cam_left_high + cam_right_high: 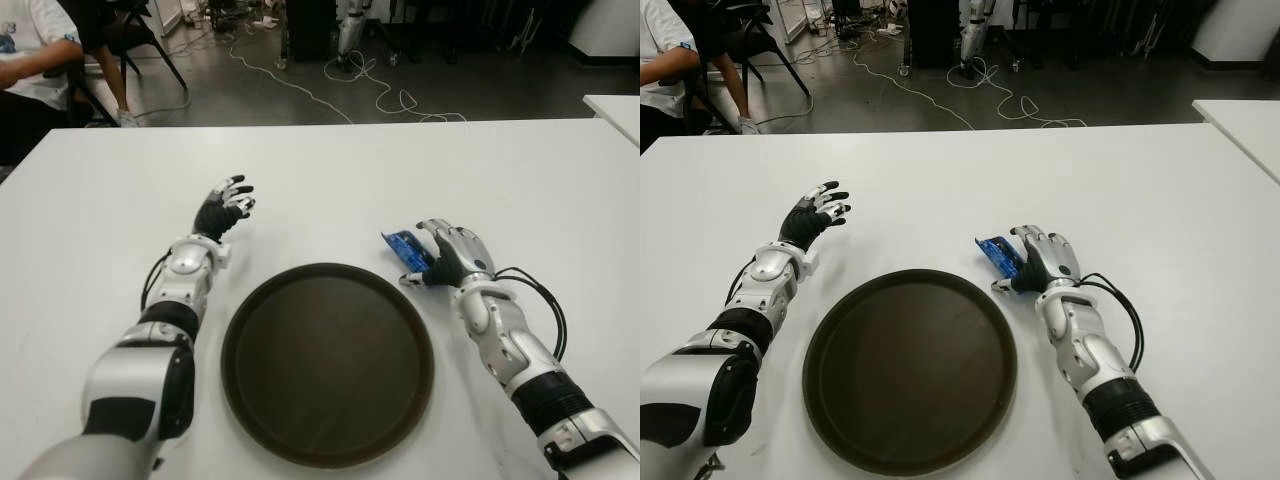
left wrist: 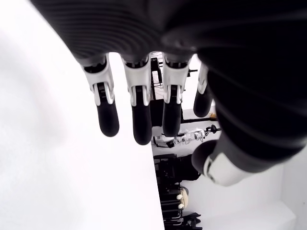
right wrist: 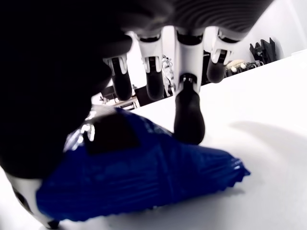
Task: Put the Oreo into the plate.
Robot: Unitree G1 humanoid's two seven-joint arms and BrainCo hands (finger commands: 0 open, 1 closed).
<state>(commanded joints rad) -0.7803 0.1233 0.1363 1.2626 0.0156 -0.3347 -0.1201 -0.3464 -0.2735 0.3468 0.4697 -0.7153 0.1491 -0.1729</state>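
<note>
My right hand [image 1: 447, 255] pinches the blue Oreo pack [image 1: 407, 250], long axis pointing away. The plate [image 1: 328, 362] lies straight ahead of me. My left hand [image 1: 224, 208] hangs spread, holding nothing, beyond the plate's far left.

The left hand [image 2: 158, 96] is seen from close by, its dark ribbed palm filling the upper part of the picture. Four fingers [image 2: 108, 115] with white knuckle segments and black tips are extended side by side and held apart from one another; nothing is held between them. The thumb [image 2: 225, 165], white-banded near its tip, is set off at about four o'clock from the fingers. The white table [image 2: 72, 167] is seen below the fingertips. Beyond the table's edge, dark equipment [image 2: 180, 206] is visible against a pale wall [image 2: 249, 201], too indistinct to identify.
</note>
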